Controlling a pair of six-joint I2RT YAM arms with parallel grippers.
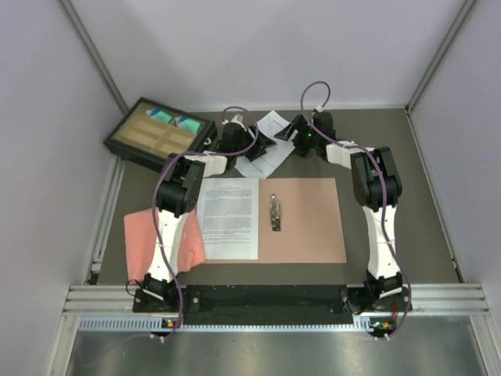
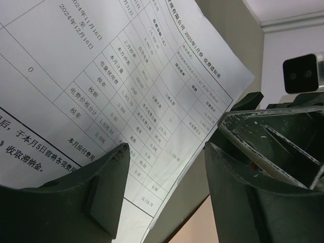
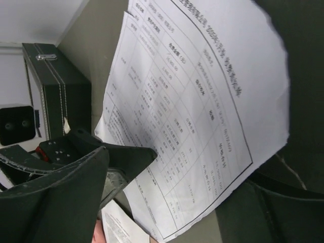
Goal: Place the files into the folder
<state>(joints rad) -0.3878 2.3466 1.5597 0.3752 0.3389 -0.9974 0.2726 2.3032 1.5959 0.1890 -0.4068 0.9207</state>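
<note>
Jaws: left pair is spread, straddling the edge of the white sheet printed with a table layout. The paper sits in the gap, not pinched. Right pair is spread wide over the same sheet, nothing clamped. That sheet lies at the back of the dark grey desk, just beyond the far edge of the open salmon-brown card folder; can't tell if it touches it. White sheet of dense text lies flat on the folder's left half, beside the small metal clip at the spine. My read: file one is in, and the step in hand is getting a grip on file two. Next move needs one pair to close on an edge, lift without creasing, bring it near and lay it on the folder. Salmon-pink folded cloth and black compartment tray aren't involved.
</note>
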